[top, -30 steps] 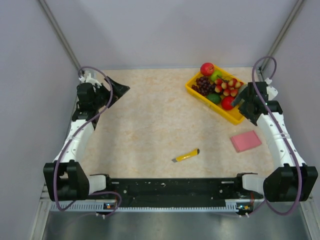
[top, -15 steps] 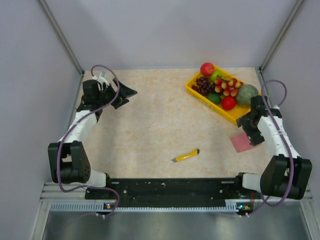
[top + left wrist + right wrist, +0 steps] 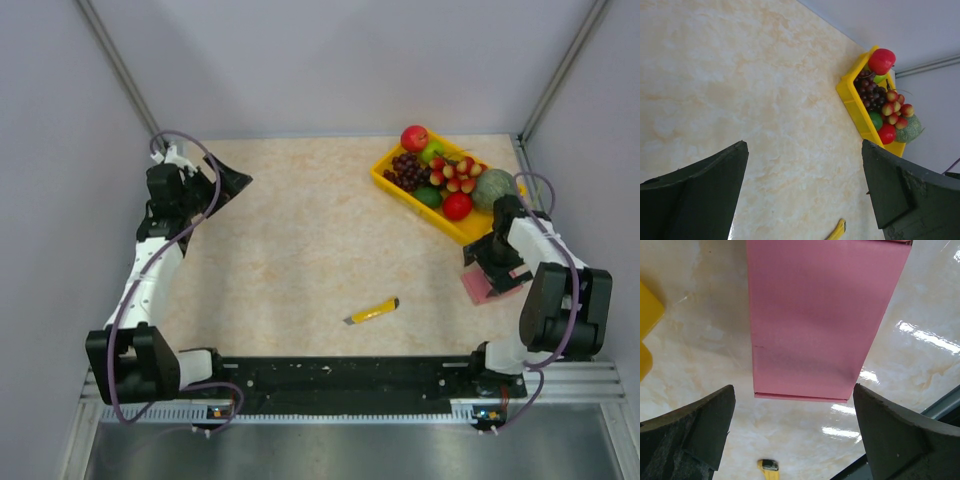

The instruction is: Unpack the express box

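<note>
**Operator:** Where is the box?

**Guide:** The express box point(image 3: 820, 320) lies flat on the bench point(image 3: 300, 240), near the right edge. It sits just on the near side of the yellow fruit tray point(image 3: 452, 228). It is pink and plain. It looks shut, and a thin seam runs along one short end.

**Operator:** And my grippers?

**Guide:** Your right gripper point(image 3: 795, 405) hangs right over the box. It is wide open and holds nothing. Your left gripper point(image 3: 805, 170) is wide open and empty too. It is up by the far left corner, well away from the box.

**Operator:** So which step am I on?

**Guide:** I think you are at the start, reaching for the box. Nothing is opened yet.

**Operator:** What comes next?

**Guide:** Come down straight, so one finger goes on each long side of the box. It lies very flat, so get low before you close. The yellow knife point(image 3: 372, 312) lies near the middle of the near edge. You may want your left gripper to fetch it.
</note>
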Controlling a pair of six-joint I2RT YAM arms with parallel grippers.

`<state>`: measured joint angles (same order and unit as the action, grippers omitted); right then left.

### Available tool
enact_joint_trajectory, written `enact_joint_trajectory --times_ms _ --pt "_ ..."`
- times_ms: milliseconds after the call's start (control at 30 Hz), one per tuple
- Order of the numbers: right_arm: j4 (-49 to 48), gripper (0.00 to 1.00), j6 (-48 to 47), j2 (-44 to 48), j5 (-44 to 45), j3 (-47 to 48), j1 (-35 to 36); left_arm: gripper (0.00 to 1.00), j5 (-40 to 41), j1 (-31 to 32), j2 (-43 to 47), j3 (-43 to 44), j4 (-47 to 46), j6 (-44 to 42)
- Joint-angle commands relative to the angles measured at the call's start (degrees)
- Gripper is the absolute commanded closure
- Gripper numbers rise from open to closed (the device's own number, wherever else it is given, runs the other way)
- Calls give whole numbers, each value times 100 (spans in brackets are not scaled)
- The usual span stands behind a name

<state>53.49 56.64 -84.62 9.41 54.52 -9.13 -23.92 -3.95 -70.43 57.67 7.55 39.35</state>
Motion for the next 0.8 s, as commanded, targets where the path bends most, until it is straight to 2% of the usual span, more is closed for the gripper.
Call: enact_joint_trajectory --times_ms 0,467,600,667,700,767 --pt "-76 1 66 -186 70 41 -45 1 -113 -124 -164 157 317 -182" --pt "-287 2 268 -705 632 -196 -45 1 -209 -142 -278 297 220 -156" --pt "-313 9 417 -390 720 -328 -37 2 -192 -142 -287 324 290 -156" --pt "-313 14 522 -170 843 -407 -28 2 -174 -133 -287 333 308 -156" --pt "-305 21 549 -73 887 -425 -28 2 -183 -133 -287 341 317 -147" --pt "-287 25 567 304 1062 -425 -19 2 -192 -133 -295 341 308 -121"
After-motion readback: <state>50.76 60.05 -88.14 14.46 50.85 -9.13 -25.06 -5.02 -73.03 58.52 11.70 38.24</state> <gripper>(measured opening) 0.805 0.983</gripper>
